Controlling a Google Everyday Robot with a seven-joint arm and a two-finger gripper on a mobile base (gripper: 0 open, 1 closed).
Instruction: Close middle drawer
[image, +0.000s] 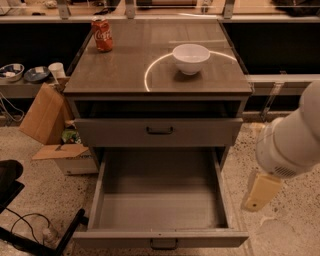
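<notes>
Middle drawer (160, 239) stands pulled fully out, front at the bottom edge of view. My gripper (260, 192) hangs beside its right wall, apart from it; wide or narrow, I cannot tell. Best approach, I judge: swing round to the front, meet it near the handle (164, 244), push straight in, square to the cabinet (125, 65).
</notes>
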